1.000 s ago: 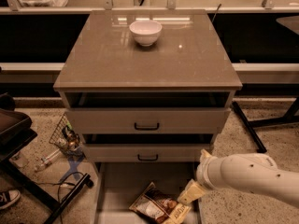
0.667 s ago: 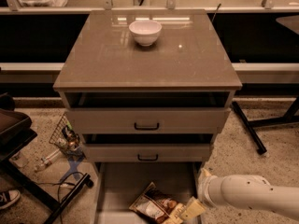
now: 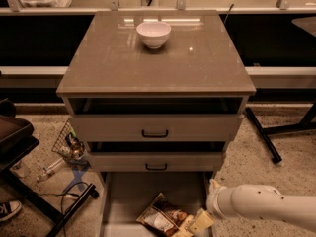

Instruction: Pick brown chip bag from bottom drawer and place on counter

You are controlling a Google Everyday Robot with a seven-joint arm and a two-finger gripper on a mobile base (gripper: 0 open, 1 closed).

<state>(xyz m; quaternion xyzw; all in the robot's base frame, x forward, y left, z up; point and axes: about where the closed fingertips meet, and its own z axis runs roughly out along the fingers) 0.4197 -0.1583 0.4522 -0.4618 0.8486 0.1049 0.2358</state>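
The brown chip bag lies flat in the open bottom drawer, near its front right. My gripper reaches in from the right on a white arm and hovers low over the bag's right end, at the frame's bottom edge. The counter tops the cabinet above, glossy and grey-brown.
A white bowl stands on the counter near the back. Two grey-fronted drawers with dark handles sit slightly open above the bottom drawer. A wire basket and cables lie on the floor at left, and a dark stand leg at right.
My arm has dropped lower and the gripper has come down toward the right end of the chip bag. The bag has not moved.
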